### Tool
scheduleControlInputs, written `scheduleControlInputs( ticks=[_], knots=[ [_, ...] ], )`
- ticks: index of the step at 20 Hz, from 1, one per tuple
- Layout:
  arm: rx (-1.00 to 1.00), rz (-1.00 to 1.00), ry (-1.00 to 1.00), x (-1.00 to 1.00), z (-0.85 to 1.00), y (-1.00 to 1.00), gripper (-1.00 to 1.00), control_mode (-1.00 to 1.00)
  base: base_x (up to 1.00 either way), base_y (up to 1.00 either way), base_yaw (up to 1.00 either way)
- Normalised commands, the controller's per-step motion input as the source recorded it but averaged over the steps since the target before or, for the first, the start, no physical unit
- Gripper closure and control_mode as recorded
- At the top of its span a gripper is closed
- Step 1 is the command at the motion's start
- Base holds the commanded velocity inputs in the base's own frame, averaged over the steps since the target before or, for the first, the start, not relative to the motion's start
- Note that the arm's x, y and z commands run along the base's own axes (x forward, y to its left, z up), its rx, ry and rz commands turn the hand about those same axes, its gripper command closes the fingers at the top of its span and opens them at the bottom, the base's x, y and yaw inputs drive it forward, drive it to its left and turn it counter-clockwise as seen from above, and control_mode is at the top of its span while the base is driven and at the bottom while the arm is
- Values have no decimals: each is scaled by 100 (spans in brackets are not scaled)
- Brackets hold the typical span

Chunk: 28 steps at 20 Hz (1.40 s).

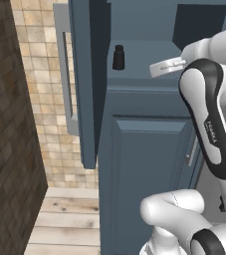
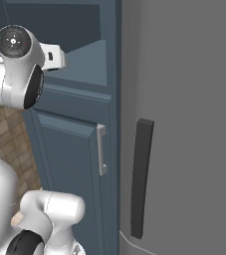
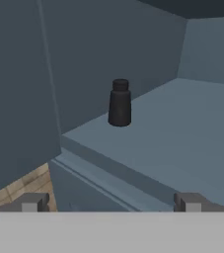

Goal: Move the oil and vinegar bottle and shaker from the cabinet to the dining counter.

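The shaker (image 1: 118, 57), small and near-black, stands upright on the open shelf of the slate-blue cabinet (image 1: 144, 99). In the hand view the shaker (image 3: 119, 103) is ahead and above my gripper (image 3: 112, 202), a clear distance away. The gripper is open, its two fingertips (image 3: 34, 201) spread wide with nothing between them, just outside the shelf's front edge. My hand (image 1: 165, 67) hovers in front of the shaker at shelf height. The cabinet's upper door (image 1: 87, 84) is swung open to the left. The oil and vinegar bottle and the dining counter are out of view.
A tan tiled wall (image 1: 40, 99) and a dark brick wall (image 1: 5, 124) close off the left, above a wooden floor (image 1: 64, 219). Below the shelf is a shut cabinet door with a grey handle (image 2: 101, 149). A tall grey appliance with a dark handle (image 2: 142, 177) stands to the right.
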Motion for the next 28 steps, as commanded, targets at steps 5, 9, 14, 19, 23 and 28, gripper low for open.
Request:
scheduleControlInputs(
  ticks=[5,9,14,19,23,28],
  knots=[
    [0,3,-1,23,6,11,-100,-100,0,0,0],
    [0,2,0,25,8,13,-100,-100,0,0,0],
    [0,1,1,20,4,15,-100,-100,0,0,0],
    [0,2,2,24,1,14,-100,-100,0,0,0],
    [0,8,5,21,-7,6,-100,-100,0,0,0],
    [0,8,4,23,-8,1,-100,-100,0,0,0]
  ],
)
